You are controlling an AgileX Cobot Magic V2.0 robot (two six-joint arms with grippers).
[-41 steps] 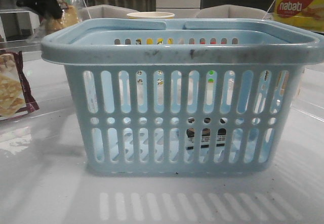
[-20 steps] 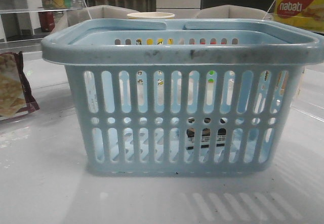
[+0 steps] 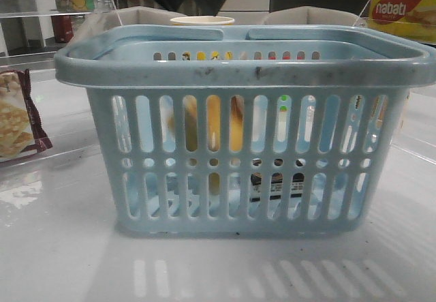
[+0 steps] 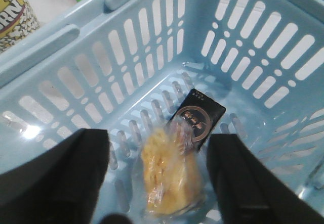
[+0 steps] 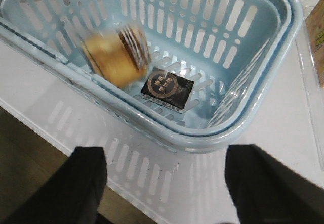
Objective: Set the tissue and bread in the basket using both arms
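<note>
Light blue moulded plastic for the basket (image 3: 238,70), semi-matt, with dark scuffs along the thick rim and smooth slotted walls. Clear, crinkled plastic film around the bread (image 4: 169,176), catching small glints over golden-brown crust. Glossy black wrapping on the tissue (image 5: 167,88), with a printed round emblem. White table (image 3: 61,261), smooth and shiny enough to mirror the basket slots. Glossy film on the cracker packet (image 3: 17,118), maroon-edged. Printed yellow cardboard on the nabati box (image 3: 403,10). Matt black casing on each tool.
</note>
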